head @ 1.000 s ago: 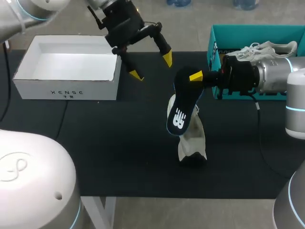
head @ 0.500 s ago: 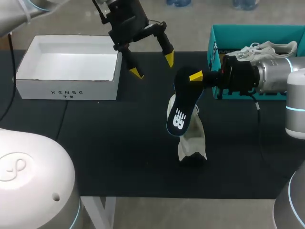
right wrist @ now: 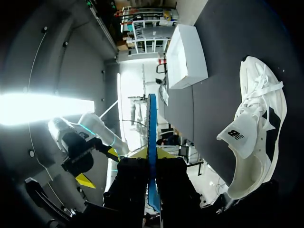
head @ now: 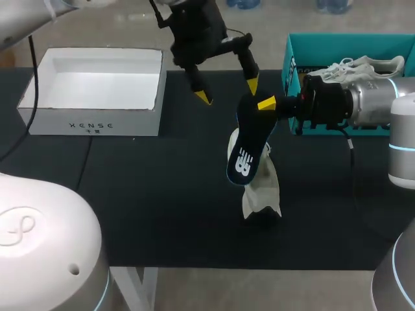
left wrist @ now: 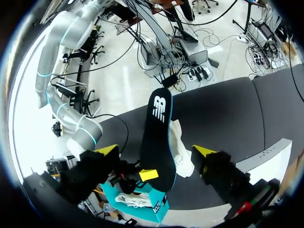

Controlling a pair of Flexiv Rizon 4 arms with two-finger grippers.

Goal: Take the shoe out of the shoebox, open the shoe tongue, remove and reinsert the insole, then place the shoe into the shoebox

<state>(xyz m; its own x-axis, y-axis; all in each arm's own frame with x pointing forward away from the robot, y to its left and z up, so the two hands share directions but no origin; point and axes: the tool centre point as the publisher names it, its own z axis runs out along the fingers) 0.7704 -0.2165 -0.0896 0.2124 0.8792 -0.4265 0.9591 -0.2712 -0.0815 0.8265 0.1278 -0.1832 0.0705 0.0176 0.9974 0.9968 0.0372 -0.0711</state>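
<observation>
My right gripper (head: 267, 103) is shut on the upper end of a dark insole (head: 246, 146) with a white logo, holding it tilted above the table. Under it the white shoe (head: 260, 188) lies on the black mat. My left gripper (head: 228, 92) hangs open just behind the insole's top, one yellow tip close to it. In the left wrist view the insole (left wrist: 159, 128) shows ahead between the open fingers, with the shoe (left wrist: 181, 153) behind it. The right wrist view shows the insole (right wrist: 151, 118) edge-on in the gripper (right wrist: 151, 153), and the shoe (right wrist: 259, 123) beside it.
A teal shoebox (head: 295, 48) stands at the back right with another white shoe (head: 366, 65) in it. A white open box (head: 91, 120) sits at the back left. The black mat (head: 162, 207) covers the table.
My left arm has swung right from beside the white box to just behind the insole's top, fingers still open. The right arm, insole and shoe have not moved.
</observation>
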